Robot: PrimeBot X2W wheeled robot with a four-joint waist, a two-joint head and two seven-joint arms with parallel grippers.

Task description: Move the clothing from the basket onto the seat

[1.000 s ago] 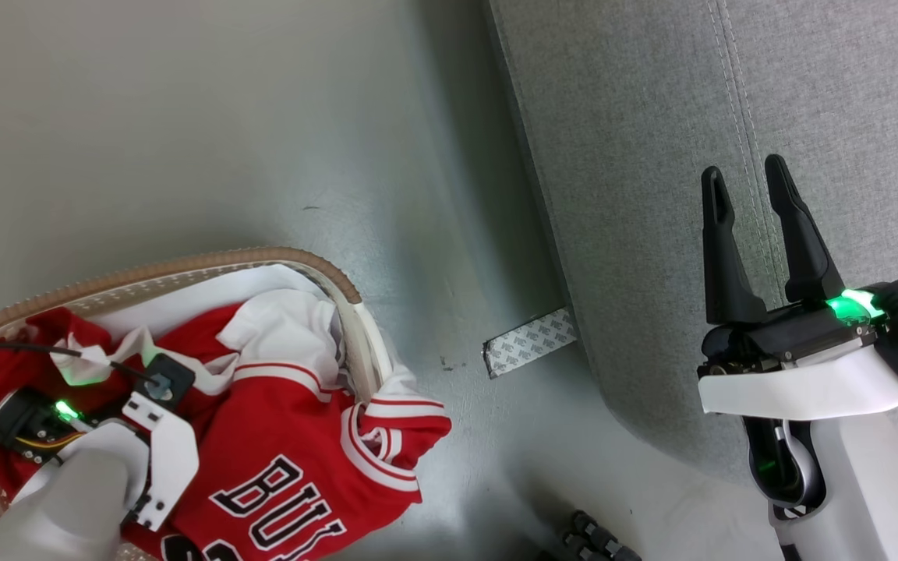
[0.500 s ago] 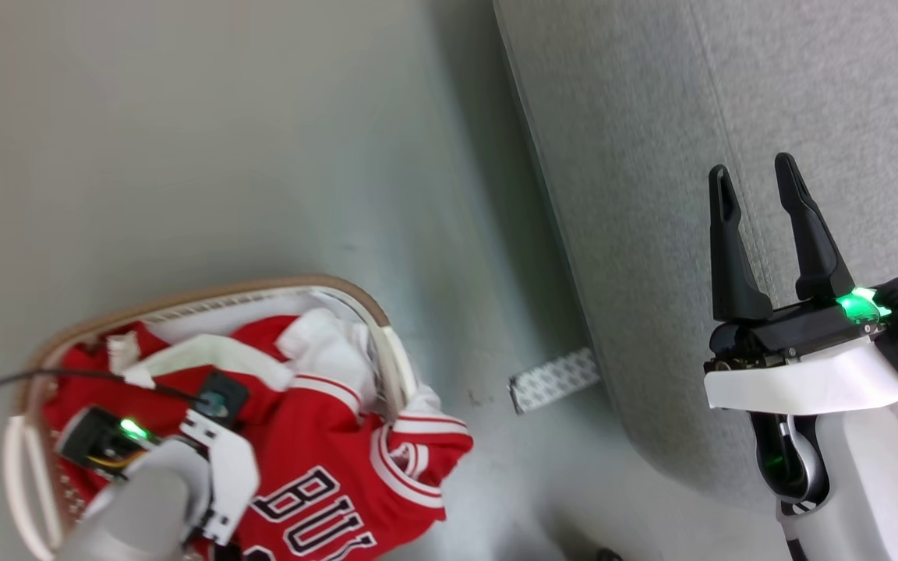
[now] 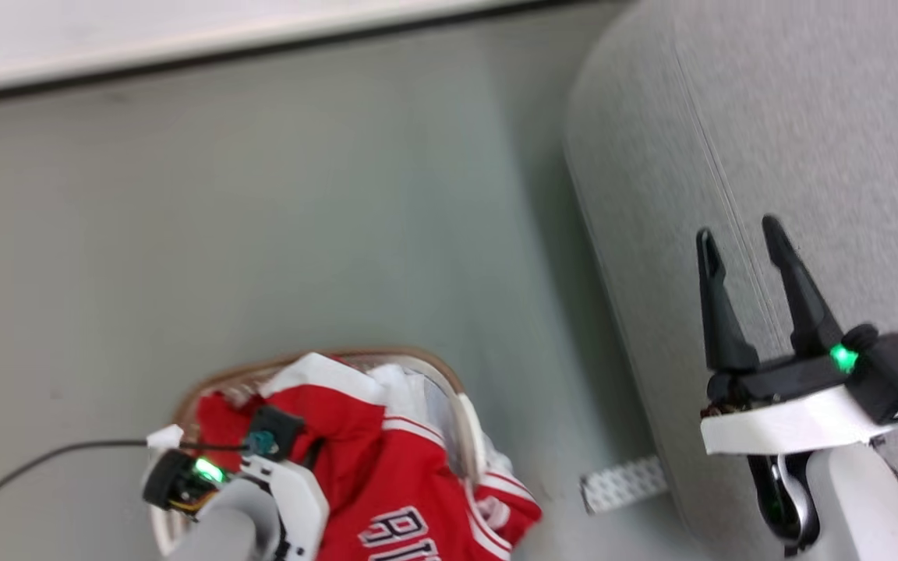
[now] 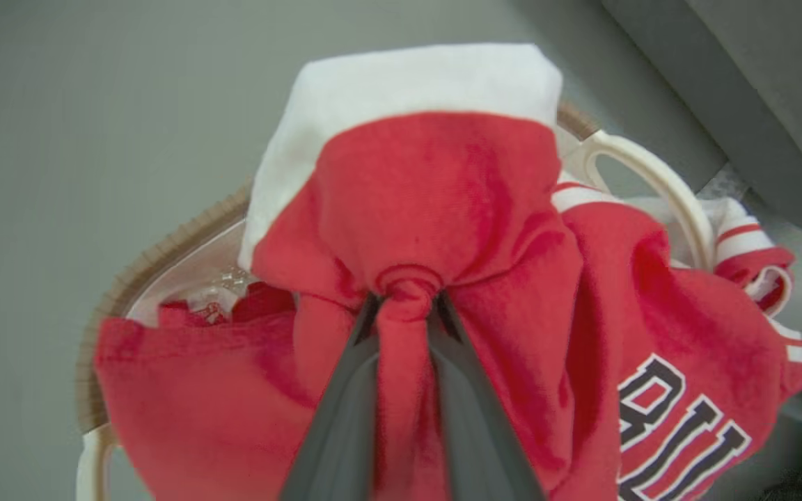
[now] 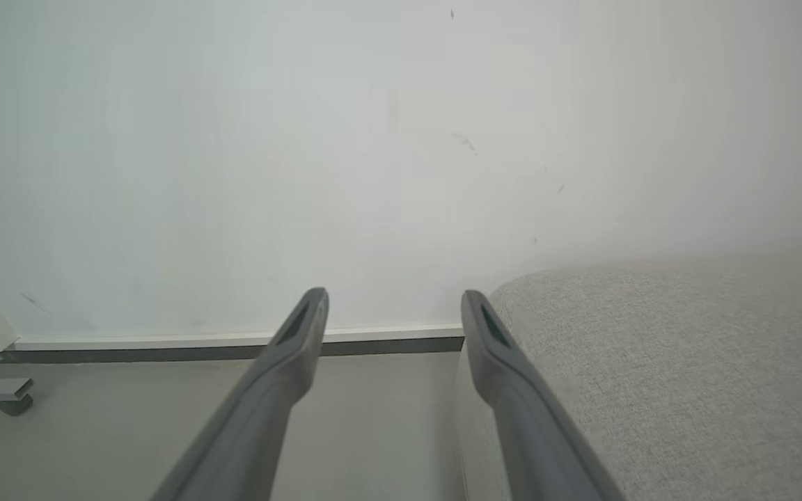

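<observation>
Fingers of the left gripper clench on a bunched fold of the red jersey, the cloth gathered into a knot at the tips and a strand of it running down between them. White cloth caps the raised fold; trim or separate piece, cannot tell. Rest of the jersey sits in the basket, lettered chest slumped over its near side and one striped edge hanging outside the rim. Basket stands on the grey floor, near the seat but apart from it – a pale patterned strip lies on the floor at the seat's foot. Right gripper hovers over the seat's edge, fingers spread with nothing between them, pointing toward the wall.
</observation>
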